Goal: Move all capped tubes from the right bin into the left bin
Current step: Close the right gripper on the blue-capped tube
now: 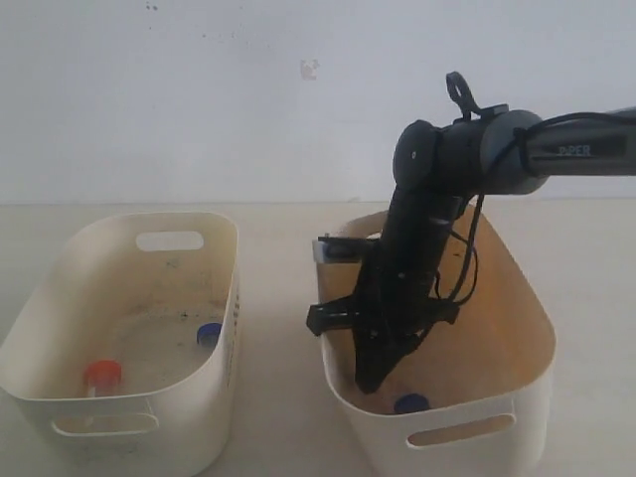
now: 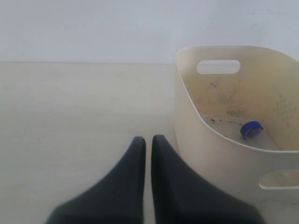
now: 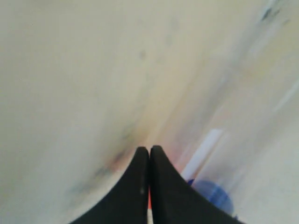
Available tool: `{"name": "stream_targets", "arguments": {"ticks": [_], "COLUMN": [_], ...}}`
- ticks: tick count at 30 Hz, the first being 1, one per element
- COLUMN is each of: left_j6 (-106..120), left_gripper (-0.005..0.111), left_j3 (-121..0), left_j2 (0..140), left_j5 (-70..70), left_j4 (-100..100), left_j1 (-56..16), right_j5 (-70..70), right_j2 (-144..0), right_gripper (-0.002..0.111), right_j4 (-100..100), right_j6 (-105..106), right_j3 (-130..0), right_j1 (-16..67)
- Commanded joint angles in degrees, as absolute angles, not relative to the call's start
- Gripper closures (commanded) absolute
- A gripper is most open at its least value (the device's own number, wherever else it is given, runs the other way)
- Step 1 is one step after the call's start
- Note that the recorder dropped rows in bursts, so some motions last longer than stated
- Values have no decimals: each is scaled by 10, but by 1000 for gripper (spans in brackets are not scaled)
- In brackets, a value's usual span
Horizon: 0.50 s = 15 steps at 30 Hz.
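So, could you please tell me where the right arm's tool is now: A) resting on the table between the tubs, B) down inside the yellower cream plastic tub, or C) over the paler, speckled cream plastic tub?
B: the right tool dips below the rim of the yellower cream plastic oval tub, near a blue screw cap.

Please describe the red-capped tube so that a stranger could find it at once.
Start at the left bin, the tub without the arm in it. Two tubes are on its speckled floor. The red-capped tube is nearest the front handle; the other tube has a blue cap.
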<state>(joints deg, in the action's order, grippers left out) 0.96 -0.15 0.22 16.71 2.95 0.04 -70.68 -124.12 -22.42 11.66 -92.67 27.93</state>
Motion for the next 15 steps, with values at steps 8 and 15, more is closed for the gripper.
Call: {"name": "stream_targets", "arguments": {"ticks": [8,15], "left_j6": [10,10], "left_gripper": [103,103], "left_j3": [0,0], "left_j2": [0,0], "left_j5": [165,165], "left_j4": [32,32], "left_j1": [3,3], "right_j5": [-700,-700], "right_j2": [-1209,-1188], "right_gripper": [108,108], "right_j4": [-165,-50], "right_j6": [93,35], "right_j3": [-973,-973], "right_j1": [278,278]}}
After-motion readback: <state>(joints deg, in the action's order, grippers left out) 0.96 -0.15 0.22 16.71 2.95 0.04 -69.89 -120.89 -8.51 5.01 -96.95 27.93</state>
